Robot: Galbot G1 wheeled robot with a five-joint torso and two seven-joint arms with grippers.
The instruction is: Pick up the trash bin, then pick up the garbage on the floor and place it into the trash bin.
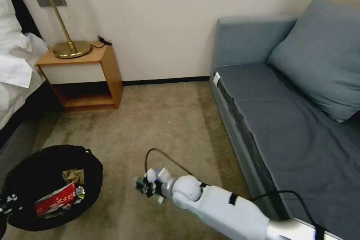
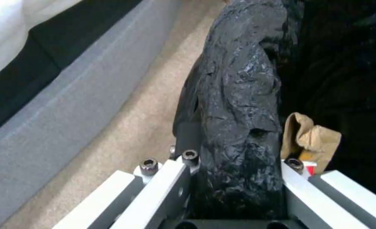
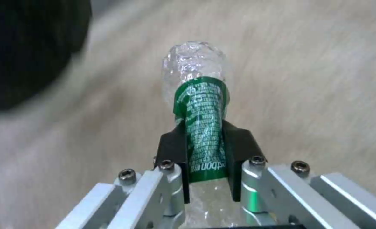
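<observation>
The trash bin (image 1: 22, 180), lined with a crinkly black bag, sits low at the left of the head view. Inside it lie a red-and-white packet (image 1: 55, 199) and a brown crumpled paper bag (image 1: 73, 175). My left gripper (image 2: 239, 156) is shut on the bin's bagged rim (image 2: 239, 79), with the paper bag (image 2: 311, 140) just inside. My right gripper (image 3: 205, 149) is shut on a clear bottle (image 3: 196, 63) with a green label, its black pads squeezing the label. In the head view the right gripper (image 1: 144, 186) hangs over the carpet, to the right of the bin.
A blue-grey sofa (image 1: 292, 120) runs along the right. A wooden nightstand (image 1: 84, 78) with a brass lamp (image 1: 69, 47) stands at the back left, beside a bed with white sheets (image 1: 15, 67). Open carpet (image 1: 165, 120) lies between them.
</observation>
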